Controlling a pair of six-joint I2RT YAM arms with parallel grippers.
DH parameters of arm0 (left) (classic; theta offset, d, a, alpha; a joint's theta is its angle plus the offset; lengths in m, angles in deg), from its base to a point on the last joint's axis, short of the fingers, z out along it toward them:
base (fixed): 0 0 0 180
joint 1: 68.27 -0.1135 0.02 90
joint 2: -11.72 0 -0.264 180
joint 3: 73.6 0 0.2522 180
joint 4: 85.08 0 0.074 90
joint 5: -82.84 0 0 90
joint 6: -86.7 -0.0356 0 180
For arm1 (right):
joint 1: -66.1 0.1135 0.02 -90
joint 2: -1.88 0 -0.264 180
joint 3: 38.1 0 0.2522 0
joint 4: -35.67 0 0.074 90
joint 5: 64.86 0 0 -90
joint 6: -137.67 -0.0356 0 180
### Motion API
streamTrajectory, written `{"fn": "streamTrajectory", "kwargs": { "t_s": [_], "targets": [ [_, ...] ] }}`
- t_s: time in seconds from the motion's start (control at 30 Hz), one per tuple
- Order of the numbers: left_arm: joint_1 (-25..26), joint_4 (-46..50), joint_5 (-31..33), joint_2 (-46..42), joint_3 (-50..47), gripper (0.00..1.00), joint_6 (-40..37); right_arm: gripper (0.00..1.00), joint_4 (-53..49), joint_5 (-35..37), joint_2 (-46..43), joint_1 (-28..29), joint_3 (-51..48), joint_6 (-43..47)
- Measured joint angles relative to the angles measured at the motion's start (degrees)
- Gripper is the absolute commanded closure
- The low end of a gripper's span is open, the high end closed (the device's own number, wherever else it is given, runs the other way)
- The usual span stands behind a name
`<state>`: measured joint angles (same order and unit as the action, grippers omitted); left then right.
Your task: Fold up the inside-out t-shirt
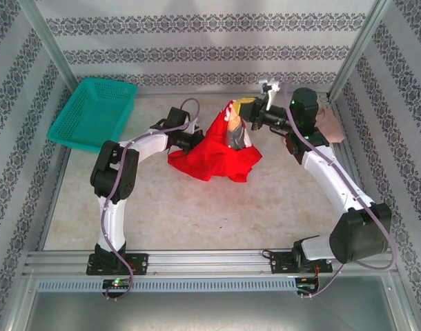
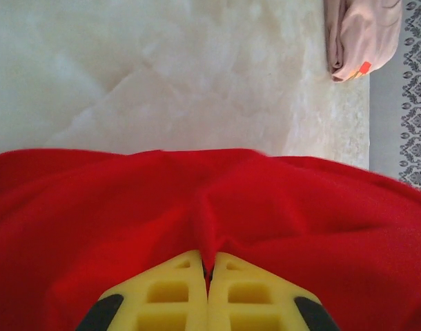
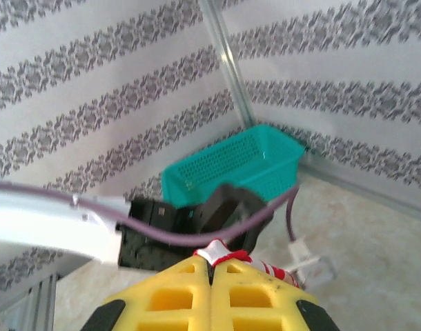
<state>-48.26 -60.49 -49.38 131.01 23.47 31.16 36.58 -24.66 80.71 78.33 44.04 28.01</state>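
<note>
The inside-out t-shirt [image 1: 214, 155] lies bunched on the tabletop [image 1: 197, 214] toward twelve o'clock. The left hand [image 2: 209, 267], at the cloth's nine o'clock side, is clamped on a red fold. The right hand [image 3: 212, 258], held high at its one o'clock, pinches the shirt's edge. A teal basket [image 1: 93, 114] sits at ten o'clock, and a pale pink shirt [image 1: 329, 124] at two.

Item count.
- Shirts: two. One red inside-out t-shirt [image 1: 214, 158] and one pale pink shirt [image 1: 329, 124], which lies to the right of the t-shirt.
- Baskets: one teal basket [image 1: 93, 114], to the left of the t-shirt.
- Arms: two, a left arm [image 1: 117, 172] and a right arm [image 1: 335, 179].
- End effectors: two, a left end effector [image 2: 208, 265] and a right end effector [image 3: 212, 261].
- Tables: one table [image 1: 197, 214].
</note>
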Motion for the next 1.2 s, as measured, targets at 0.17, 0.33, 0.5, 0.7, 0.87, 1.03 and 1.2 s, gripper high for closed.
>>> {"fn": "streamTrajectory", "kwargs": {
  "t_s": [0.17,0.33,0.5,0.7,0.87,1.03,1.2],
  "targets": [
    [-4.44,-7.17,1.07,-6.32,-12.48,1.00,5.88,1.00,2.29,1.57,-1.11,-0.50,1.40,-3.21],
    [-11.58,-11.04,8.70,-21.49,-24.70,1.00,8.07,1.00,-0.02,5.53,-8.83,-0.50,-8.09,-2.05],
    [-12.13,-12.07,17.40,-35.56,-35.36,1.00,7.72,1.00,-3.50,12.68,-15.89,-0.37,-22.18,-0.59],
    [-10.60,-8.79,23.56,-41.70,-43.78,0.48,3.56,1.00,-11.45,22.51,-16.20,2.25,-34.27,0.09],
    [1.68,-5.88,28.35,-48.06,-41.51,0.34,-5.46,1.00,-15.50,26.60,-18.27,5.68,-37.73,0.09],
    [12.20,-5.03,26.05,-39.80,-31.28,0.26,-17.66,1.00,-16.70,28.33,-20.11,5.99,-37.68,0.13],
    [17.35,-2.38,24.63,-34.45,-30.34,0.23,-26.56,1.00,-18.80,28.81,-20.15,5.70,-36.09,0.92]
  ]
}}
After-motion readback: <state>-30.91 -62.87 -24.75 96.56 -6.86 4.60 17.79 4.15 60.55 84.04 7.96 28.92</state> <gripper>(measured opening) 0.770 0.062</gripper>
